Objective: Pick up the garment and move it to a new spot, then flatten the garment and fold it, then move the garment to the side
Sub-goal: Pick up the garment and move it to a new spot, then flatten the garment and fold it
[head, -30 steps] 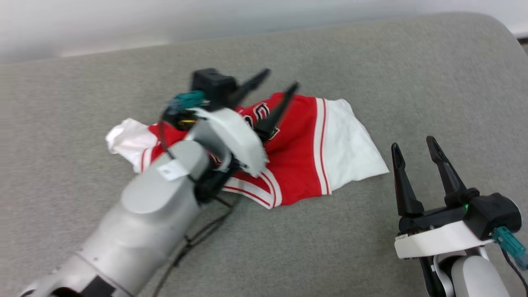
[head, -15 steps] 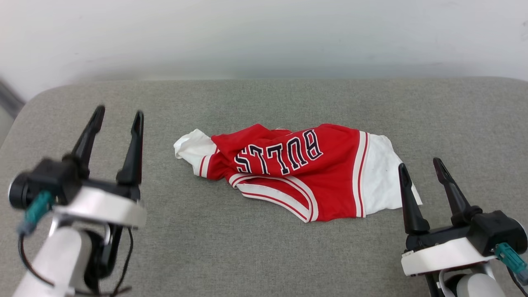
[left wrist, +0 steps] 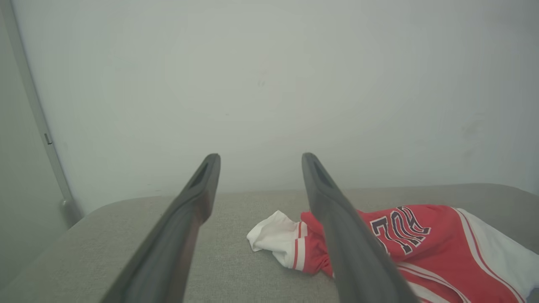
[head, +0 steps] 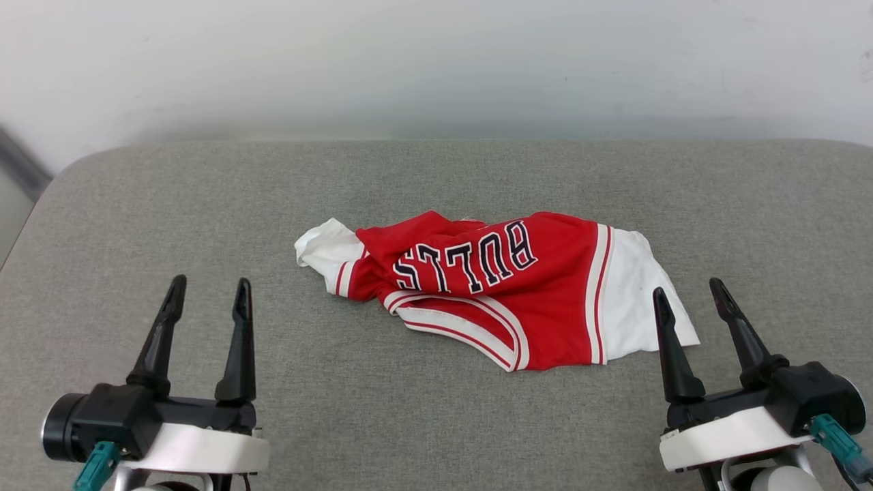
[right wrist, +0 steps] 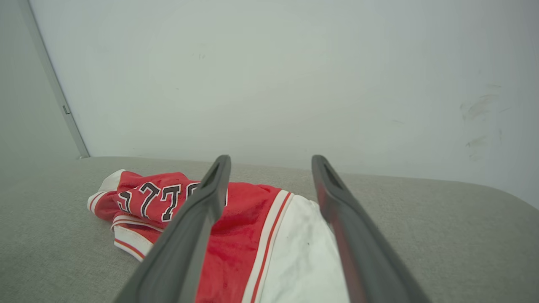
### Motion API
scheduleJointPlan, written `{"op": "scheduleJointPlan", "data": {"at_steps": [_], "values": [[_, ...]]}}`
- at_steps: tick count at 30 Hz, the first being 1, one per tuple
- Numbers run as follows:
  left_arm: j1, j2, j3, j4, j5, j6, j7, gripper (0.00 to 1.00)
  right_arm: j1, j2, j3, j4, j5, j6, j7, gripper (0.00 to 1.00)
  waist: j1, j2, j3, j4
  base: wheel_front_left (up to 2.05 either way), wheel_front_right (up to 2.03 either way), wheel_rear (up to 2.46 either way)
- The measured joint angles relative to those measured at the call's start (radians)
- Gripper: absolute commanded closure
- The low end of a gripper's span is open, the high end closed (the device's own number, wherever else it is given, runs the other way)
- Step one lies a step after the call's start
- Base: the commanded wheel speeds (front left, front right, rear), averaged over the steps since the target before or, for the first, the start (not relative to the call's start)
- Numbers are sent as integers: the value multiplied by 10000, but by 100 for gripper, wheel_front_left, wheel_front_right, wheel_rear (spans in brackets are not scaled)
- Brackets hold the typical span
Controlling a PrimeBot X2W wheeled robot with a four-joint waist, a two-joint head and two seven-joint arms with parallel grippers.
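1 chg, left pincer (head: pixel 210 281) back off garment (head: pixel 552 286), jaws apart

The garment (head: pixel 491 293) lies bunched in the middle of the grey padded top (head: pixel 204 204). Bare top rings it, widest at 9 and 6 o'clock. The wall (head: pixel 436 61) closes off 12 o'clock behind the far edge. The right gripper (head: pixel 686 288), jaws apart, stands near the white sleeve at 4 o'clock. The left gripper (head: pixel 210 281), jaws apart, stands well clear at 8 o'clock.
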Motion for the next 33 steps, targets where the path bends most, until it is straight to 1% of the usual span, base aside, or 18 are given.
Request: {"op": "scheduleJointPlan", "data": {"at_steps": [2, 5, 8, 12, 16, 22, 25, 27, 29, 30, 33], "values": [[20, -151, 138, 2, 165, -230, 0, 0, 0, 0, 8, -2, -23, 0, 0, 0, 0, 0, 15, 1, 0, 0, 0], [4, -311, 336, 6, 357, -464, 0, 0, 1, 0, -4, -4, -61, 0, 0, 0, 0, 0, 49, 4, 0, 0, 0], [-22, -454, 508, -12, 504, -635, 0, 0, 6, 0, 63, 46, -332, 0, 0, 0, 0, 0, 140, 23, 0, 0, 0], [-98, -663, 556, -19, 598, -736, 0, 0, -6, -40, 267, 226, -474, 2, 75, 0, 1, 0, 292, 71, 0, 0, 0], [-240, -972, 702, -17, 639, -848, 0, 0, -538, -938, 784, -2, -247, 2, 1699, 0, 1, 0, 631, 229, 0, 0, 0], [-465, -1193, 732, 40, 715, -917, 0, 0, -1366, -2470, 1770, -598, 1354, 0, 5823, 0, 1, 0, 1094, 571, 0, 0, 0], [-662, -1269, 754, 67, 708, -945, 0, 0, -1831, -2836, 1875, -878, 2100, 2, 7881, 0, 1, 0, 1320, 747, 0, 0, 0], [-769, -1308, 704, 125, 709, -947, 0, 0, -2026, -3147, 1958, -917, 2322, 2, 9344, 0, 1, 0, 1463, 891, 0, 0, 0], [-869, -1346, 639, 157, 711, -957, 0, 0, -2174, -3212, 1910, -963, 2545, 2, 10506, 0, 1, 0, 1592, 1051, 0, 0, 0], [-908, -1367, 608, 180, 717, -957, 0, 0, -2294, -3208, 1904, -991, 2638, 2, 10985, 0, 1, 0, 1657, 1134, 0, 0, 0], [-1045, -1409, 451, 203, 721, -957, 0, 0, -2701, -3300, 1902, -1074, 2589, 2, 11831, 0, 1, 0, 1856, 1392, 0, 0, 0]]}}
